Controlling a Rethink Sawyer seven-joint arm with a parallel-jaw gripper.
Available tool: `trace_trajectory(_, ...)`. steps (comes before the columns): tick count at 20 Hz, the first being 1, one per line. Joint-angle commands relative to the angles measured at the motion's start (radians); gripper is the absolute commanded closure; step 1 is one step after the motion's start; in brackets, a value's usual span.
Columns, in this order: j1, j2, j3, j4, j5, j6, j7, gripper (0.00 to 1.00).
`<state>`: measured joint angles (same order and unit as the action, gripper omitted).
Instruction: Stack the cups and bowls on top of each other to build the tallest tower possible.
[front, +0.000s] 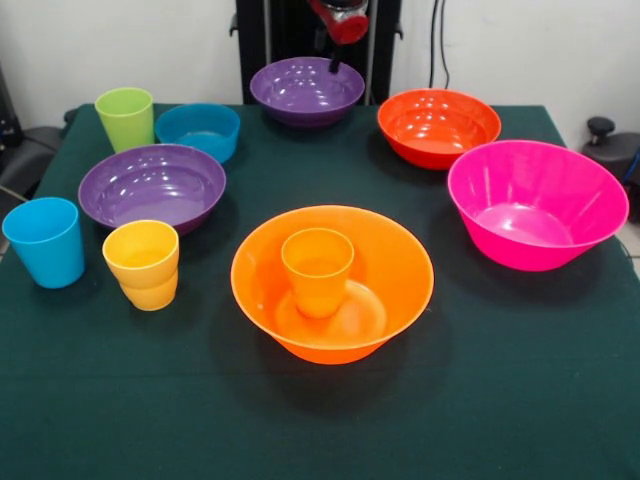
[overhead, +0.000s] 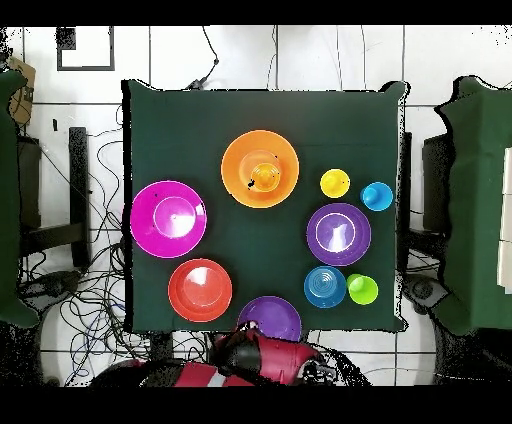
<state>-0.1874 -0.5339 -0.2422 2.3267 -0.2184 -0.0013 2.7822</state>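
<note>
The wide orange bowl (front: 385, 270) stands near the table's middle with the small orange cup (front: 317, 270) upright inside it. One purple bowl (front: 300, 90) sits at the far edge, under my gripper (front: 335, 62), which hangs just above its rim. The arm (overhead: 265, 355) shows at the overhead view's bottom. The second purple bowl (front: 150, 185), small blue bowl (front: 200, 128), lime green cup (front: 126, 117), blue cup (front: 45, 240) and yellow cup (front: 143, 263) stand at the left. The red-orange bowl (front: 438, 125) and wide pink bowl (front: 535, 200) stand at the right.
All the cups and bowls stand upright on a dark green cloth (front: 320, 420). The robot's black pedestal (front: 255, 40) stands behind the far edge. Cables (overhead: 90, 300) lie on the floor beside the table.
</note>
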Motion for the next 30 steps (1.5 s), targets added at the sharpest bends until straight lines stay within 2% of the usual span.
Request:
trace_trajectory(1,0.038,0.185,0.046,0.048,0.038,-0.273,0.213,0.00)
trace_trajectory(2,0.040,0.213,0.043,0.046,0.036,-0.306,0.217,0.00)
trace_trajectory(4,0.049,0.315,0.037,0.009,0.032,-0.413,0.223,0.00)
trace_trajectory(9,0.075,0.554,0.039,-0.095,0.084,-0.658,0.249,0.00)
trace_trajectory(12,0.053,0.614,0.043,-0.131,0.096,-0.725,0.229,0.00)
trace_trajectory(14,0.032,0.602,0.039,-0.131,0.077,-0.743,0.190,0.00)
trace_trajectory(17,0.011,0.560,0.036,-0.121,0.063,-0.713,0.130,0.00)
trace_trajectory(24,-0.008,0.578,0.043,-0.125,0.053,-0.753,0.119,0.00)
trace_trajectory(26,-0.005,0.542,0.034,-0.104,0.050,-0.758,0.115,0.00)
trace_trajectory(30,-0.013,0.396,0.031,-0.060,0.041,-0.718,0.101,0.00)
